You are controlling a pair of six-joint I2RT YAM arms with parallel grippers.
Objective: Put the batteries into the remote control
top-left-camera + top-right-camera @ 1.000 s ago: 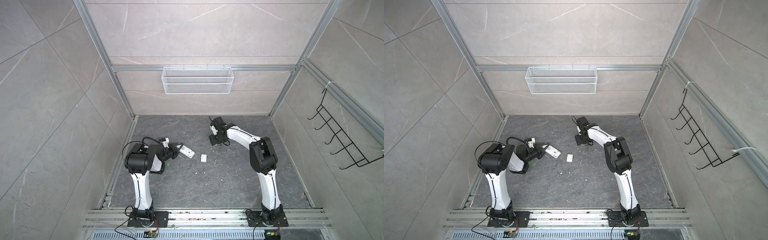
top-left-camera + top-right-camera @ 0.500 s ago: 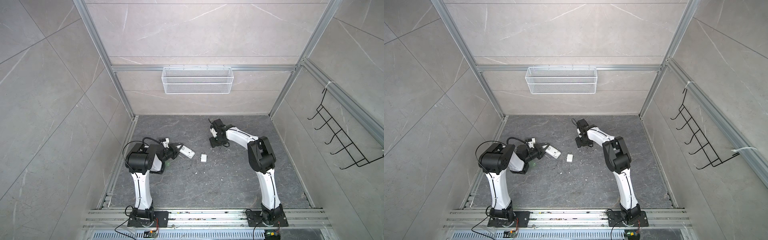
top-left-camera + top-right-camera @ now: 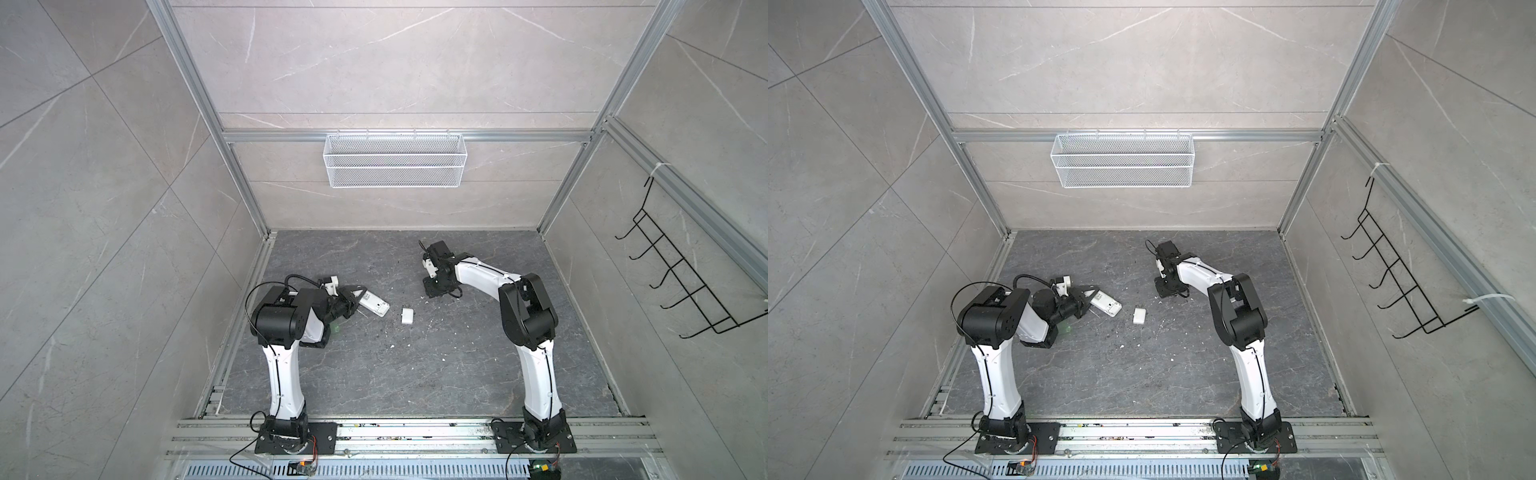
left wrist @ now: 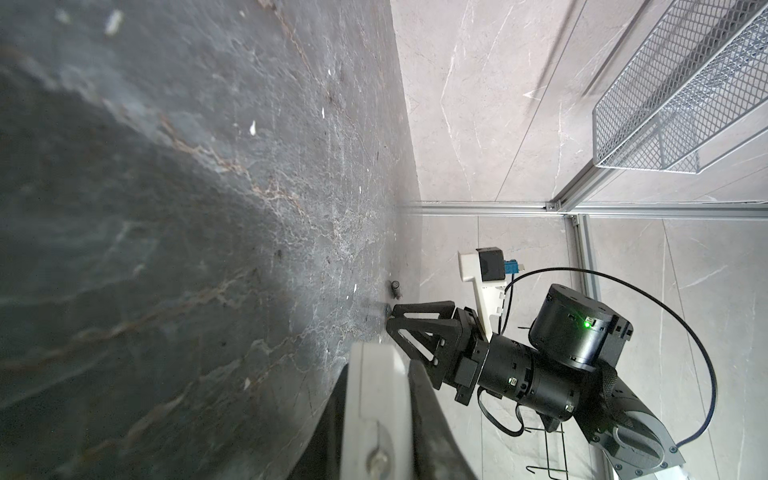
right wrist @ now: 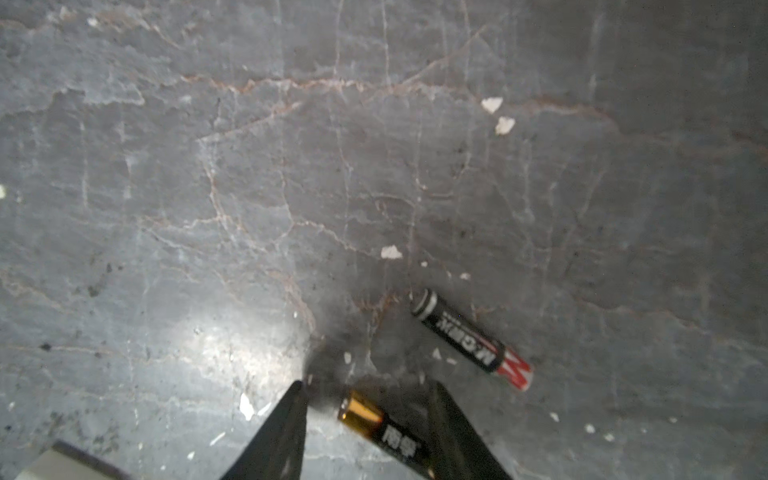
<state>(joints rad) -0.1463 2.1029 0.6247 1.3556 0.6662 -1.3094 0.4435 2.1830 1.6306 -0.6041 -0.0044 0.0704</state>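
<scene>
left gripper [image 3: 356, 297] clamps white rectangular plastic remote control [image 3: 376, 306], steadying it | right gripper [image 5: 365, 386] jaws apart astride gold-banded black battery [image 5: 382, 432], probably pre-grasp

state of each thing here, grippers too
remote control: held at one end
left gripper: shut on remote control
white cover piece: loose on floor
gold-ended battery: on floor, not gripped
black-and-red battery: free on floor
right gripper: open, straddling gold-ended battery

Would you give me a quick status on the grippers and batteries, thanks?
Left gripper shut on remote control. Right gripper open, astride gold-ended battery. Second battery lying beside it, untouched. White cover loose near remote.
</scene>
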